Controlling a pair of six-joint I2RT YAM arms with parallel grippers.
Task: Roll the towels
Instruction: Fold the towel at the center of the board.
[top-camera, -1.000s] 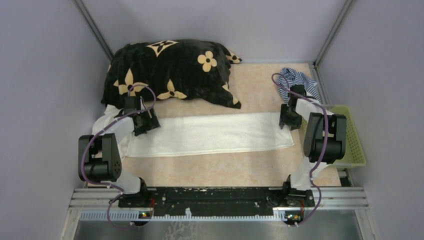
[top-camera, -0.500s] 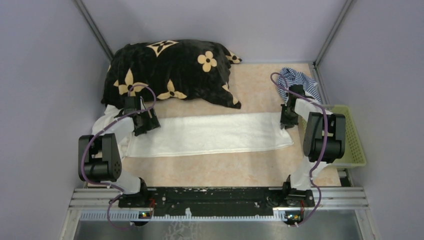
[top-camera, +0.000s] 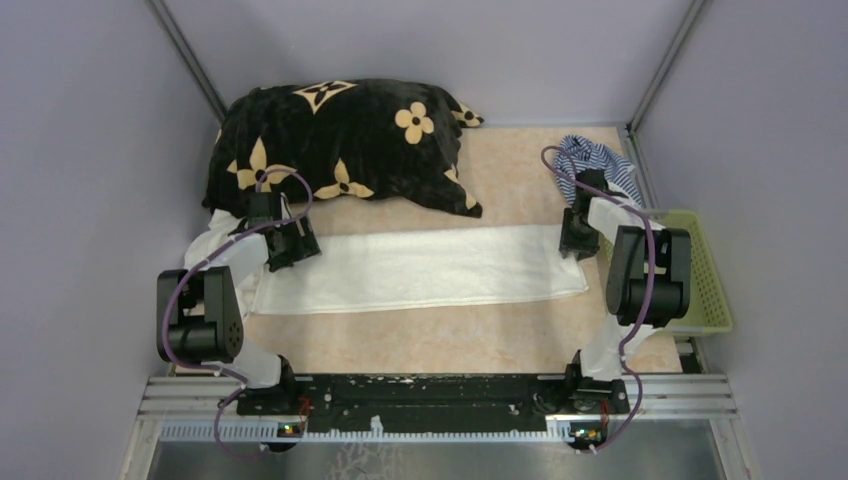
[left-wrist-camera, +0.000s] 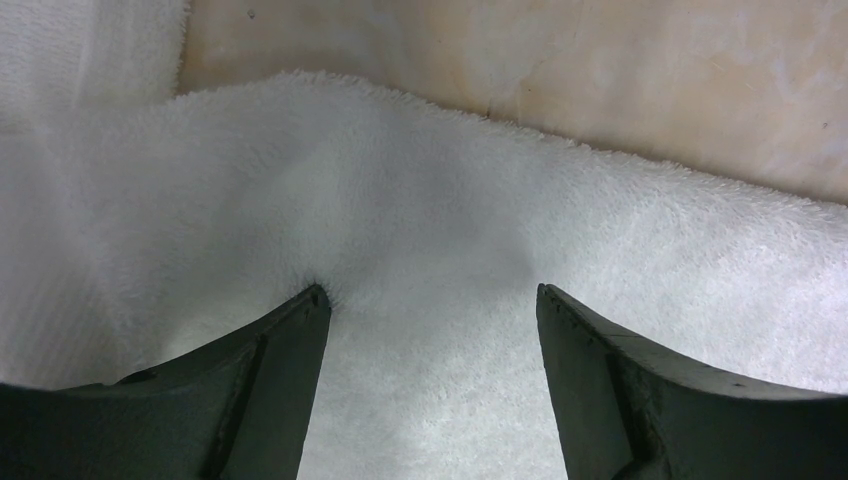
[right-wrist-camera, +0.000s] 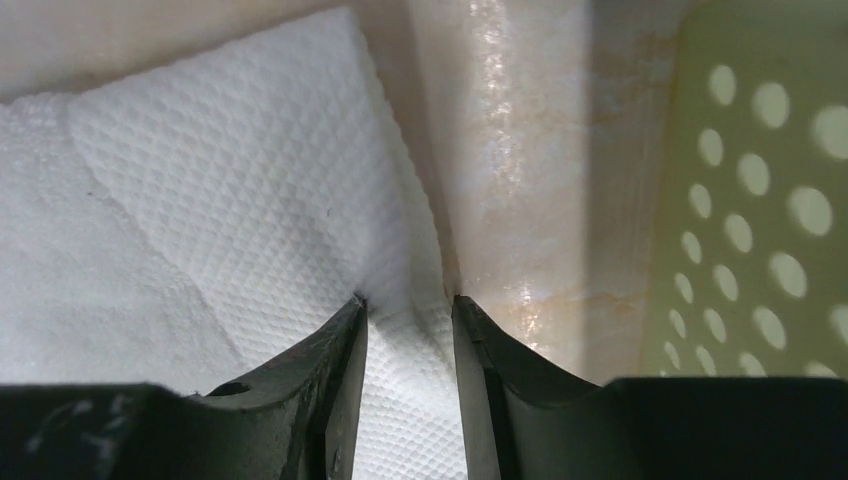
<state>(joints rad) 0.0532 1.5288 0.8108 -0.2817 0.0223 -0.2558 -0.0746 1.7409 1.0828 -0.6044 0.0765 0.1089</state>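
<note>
My right gripper (right-wrist-camera: 408, 300) is down on the right end of the towel (top-camera: 420, 268), its jaws drawn close with a pinch of the waffled cloth bunched between them, right at the short edge; my left gripper (left-wrist-camera: 425, 300) is pressed into the towel's left end with jaws spread wide and nothing caught between them, only a dimple in the terry. The towel lies flat and long across the counter (top-camera: 450, 340), between my two arms, not yet rolled. To roll well, I judge I should lift the right edge only slightly, turn it over onto itself tightly, and keep the far and near long edges aligned so the roll does not cone; the left gripper can pin the other end against sliding. Room is tight on the right: the green basket (top-camera: 710, 280) stands just beside that end. Beyond, the black pillow (top-camera: 340, 140) nearly touches the far long edge, and the striped garment (top-camera: 595, 158) sits in the far right corner; the open counter lies on the near side.
</note>
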